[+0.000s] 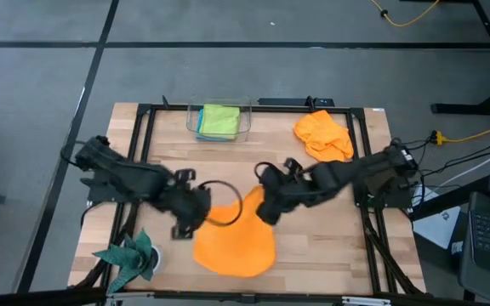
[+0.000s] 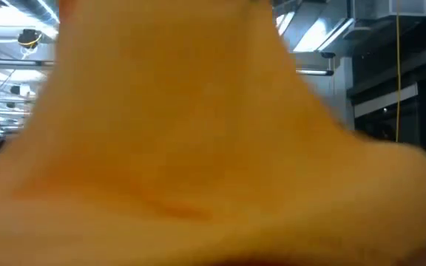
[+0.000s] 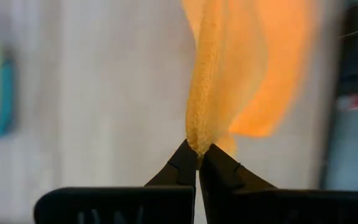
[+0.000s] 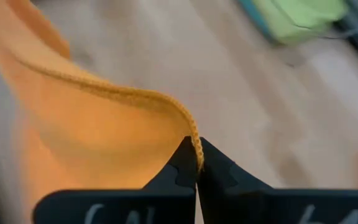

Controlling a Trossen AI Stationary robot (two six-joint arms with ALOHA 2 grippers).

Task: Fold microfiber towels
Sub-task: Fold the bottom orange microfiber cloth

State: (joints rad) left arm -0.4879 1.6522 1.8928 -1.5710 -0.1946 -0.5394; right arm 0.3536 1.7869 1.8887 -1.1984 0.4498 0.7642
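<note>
Grey concrete floor surrounds the wooden table (image 1: 313, 246), which sits in a black frame. Both arms reach in toward the table's middle, and each has pinched an edge of the same orange towel (image 1: 235, 242). The left gripper (image 3: 197, 154) has its fingers pressed fully together on a hem, with the cloth rising away straight from the tips. The right gripper (image 4: 196, 155) is likewise clamped tight on a stitched edge, the towel spreading off to one side of its fingers. From above, the towel sags between the two grippers and spills toward the table's near edge; in the low view it fills almost everything.

Well beyond the fingers, a clear bin (image 1: 196, 127) at the far edge holds a green towel (image 1: 220, 119) lying on a blue towel (image 1: 202, 134). A second orange towel (image 1: 323, 136) lies crumpled behind the right arm. A potted plant (image 1: 130, 255) sits at the near corner by the left arm.
</note>
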